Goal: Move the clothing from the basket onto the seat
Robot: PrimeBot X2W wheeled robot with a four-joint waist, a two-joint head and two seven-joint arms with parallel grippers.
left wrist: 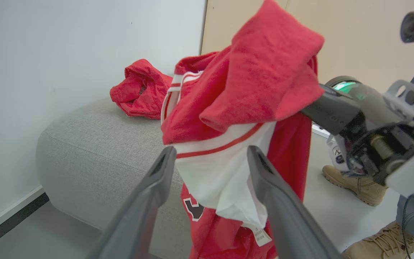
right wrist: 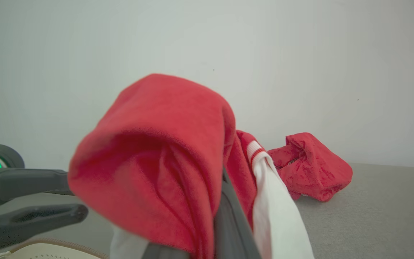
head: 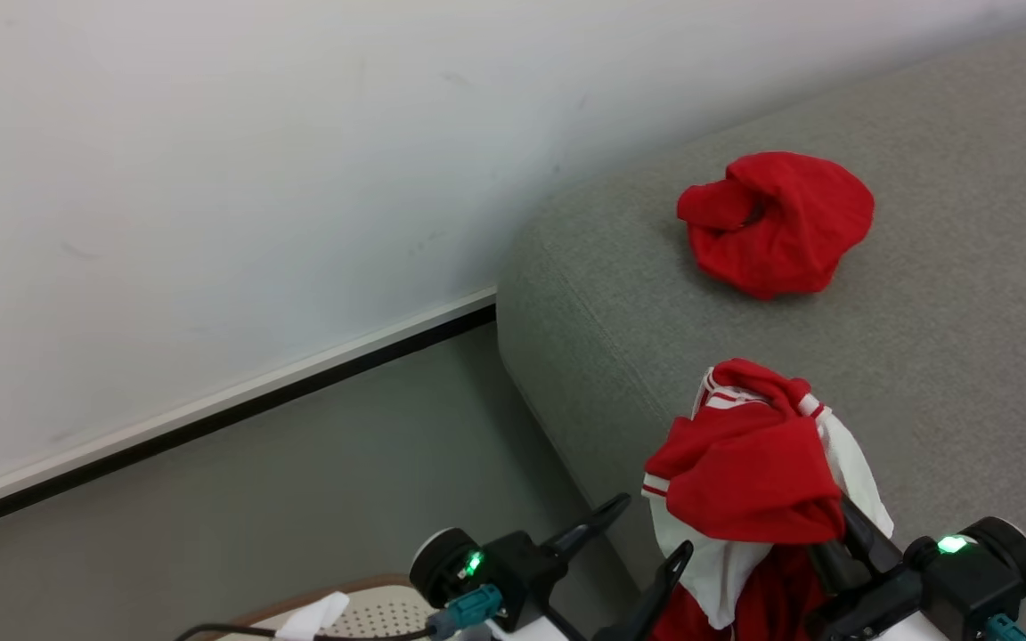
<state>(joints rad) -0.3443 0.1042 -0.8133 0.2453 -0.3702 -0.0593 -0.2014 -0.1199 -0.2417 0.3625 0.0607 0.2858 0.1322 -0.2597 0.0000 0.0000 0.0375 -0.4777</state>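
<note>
A red and white striped piece of clothing (head: 745, 463) (left wrist: 261, 79) (right wrist: 156, 154) hangs over the front edge of the grey seat (head: 949, 356) (left wrist: 99, 144) (right wrist: 383, 208). My right gripper (head: 834, 525) (right wrist: 225, 216) is shut on it, its fingers mostly buried in the fabric. My left gripper (head: 654, 527) (left wrist: 211, 151) stands open just left of the hanging cloth, its fingers either side of the white panel without pinching it. A second, plain red piece of clothing (head: 776, 223) (left wrist: 140, 90) (right wrist: 311, 169) lies crumpled on the seat. The basket (head: 379, 614) (right wrist: 49, 248) peeks in below the grippers.
A white wall (head: 210, 178) with a dark baseboard (head: 210, 423) runs behind the seat's rounded corner, with grey floor (head: 299, 499) beneath. In the left wrist view a person's tan boots (left wrist: 354, 183) stand on the floor beyond my right arm.
</note>
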